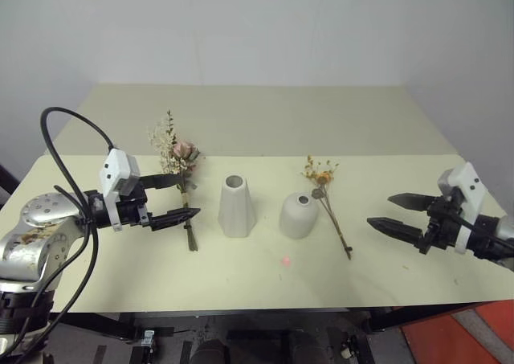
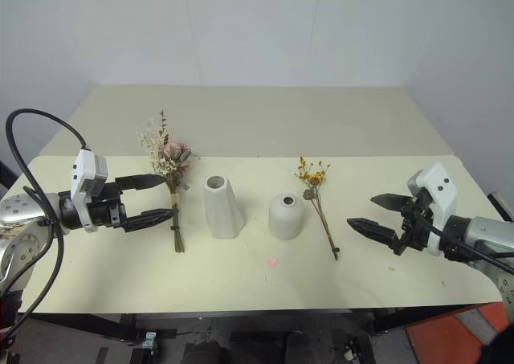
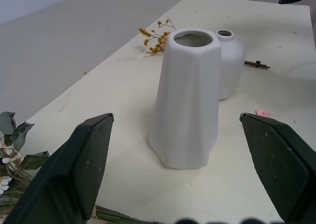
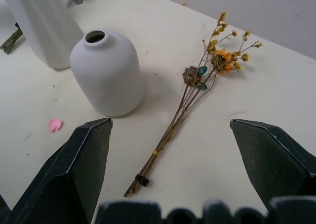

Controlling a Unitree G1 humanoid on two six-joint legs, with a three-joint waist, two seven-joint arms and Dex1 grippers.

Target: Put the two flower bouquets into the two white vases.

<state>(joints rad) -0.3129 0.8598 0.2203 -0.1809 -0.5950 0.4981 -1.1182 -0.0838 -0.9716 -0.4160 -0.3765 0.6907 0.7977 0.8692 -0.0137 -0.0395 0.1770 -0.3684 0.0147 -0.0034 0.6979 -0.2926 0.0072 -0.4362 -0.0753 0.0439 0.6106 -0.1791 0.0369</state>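
rose bouquet (image 3: 12, 150): cut by frame edge | tall vase (image 4: 42, 21): top cropped

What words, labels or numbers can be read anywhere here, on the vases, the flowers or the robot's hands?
None can be read.
The taller vase and the squat vase are plain white, with no mark.
The rose bouquet and the yellow sprig carry no tag.
The left gripper and right gripper show no writing.
The table bears no print.

Silver arms carry white wrist blocks, a looping black cable (image 1: 56, 139) and black two-fingered tools.
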